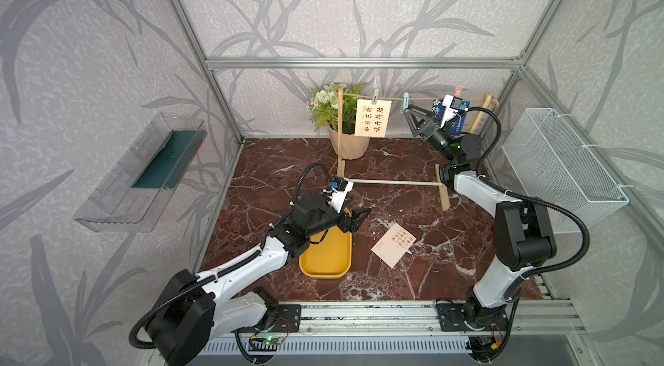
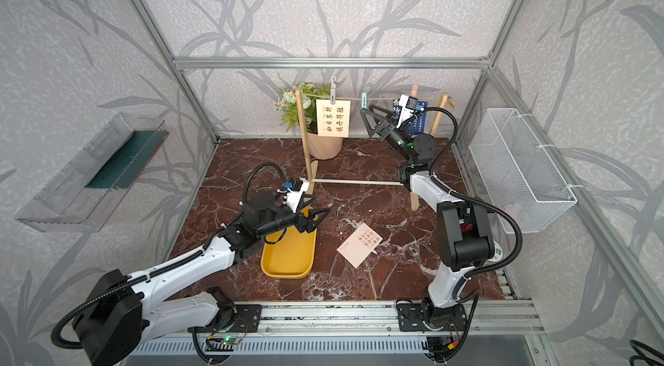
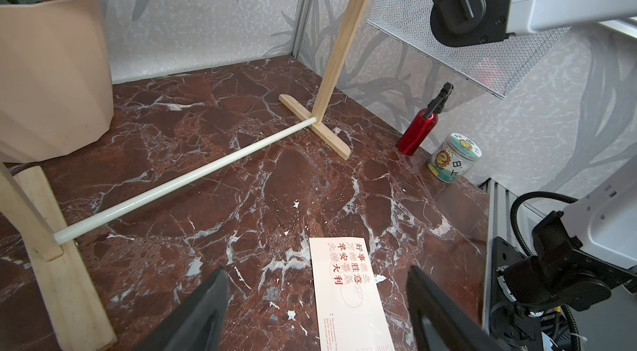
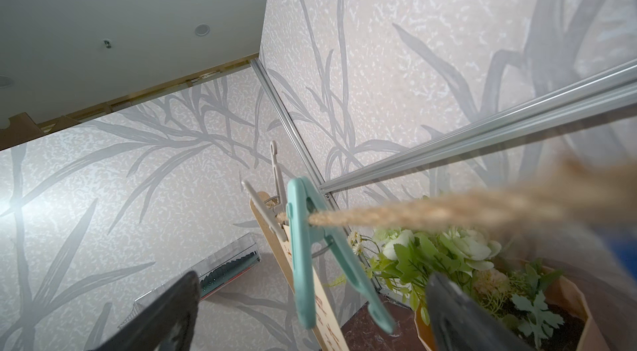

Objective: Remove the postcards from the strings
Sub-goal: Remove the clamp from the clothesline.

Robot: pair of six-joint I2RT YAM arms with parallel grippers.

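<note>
Left pincer (image 1: pixel 361 218) wide, empty, low over the counter (image 1: pixel 287 166). Right pincer (image 1: pixel 407 110) wide too, up at the string (image 1: pixel 391 99) by the teal peg (image 1: pixel 405 98). Red-text card (image 1: pixel 393 244) lies on the counter; black-lettered card (image 1: pixel 372 118) and blue card (image 1: pixel 436 109) hang pegged.

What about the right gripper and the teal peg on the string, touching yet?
Apart. In the right wrist view the teal peg hangs between the right gripper's open jaws, with background showing between it and each finger.
</note>
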